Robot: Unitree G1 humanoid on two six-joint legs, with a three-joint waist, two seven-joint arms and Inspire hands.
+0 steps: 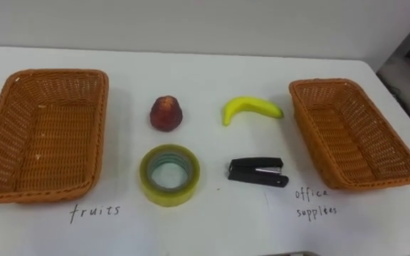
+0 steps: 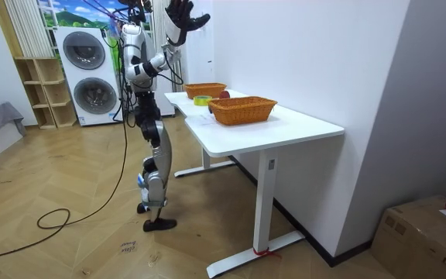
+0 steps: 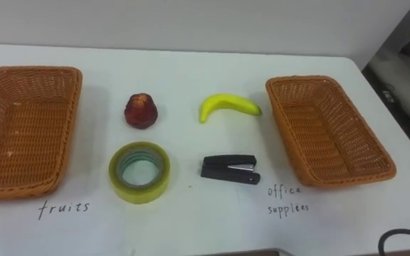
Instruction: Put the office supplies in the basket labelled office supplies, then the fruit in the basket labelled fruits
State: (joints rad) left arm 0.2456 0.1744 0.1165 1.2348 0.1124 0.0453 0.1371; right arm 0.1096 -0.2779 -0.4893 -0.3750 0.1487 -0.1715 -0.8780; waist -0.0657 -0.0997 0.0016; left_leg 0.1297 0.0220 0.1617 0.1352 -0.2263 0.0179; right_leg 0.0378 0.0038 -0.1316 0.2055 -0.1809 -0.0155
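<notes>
- Baskets first: your fruits basket (image 1: 48, 135) and office basket (image 1: 351, 135) hold nothing, so nothing is sorted.
- Tape roll (image 1: 169, 195), banana (image 1: 251, 108), stapler (image 1: 256, 172) and red fruit (image 1: 166, 114) lie between them.
- Right hand (image 2: 183, 17), apparently, is raised, fingers spread, empty.

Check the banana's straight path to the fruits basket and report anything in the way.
The red fruit lies on the table between the banana and the fruits basket; the tape roll sits nearer, off that line.
</notes>
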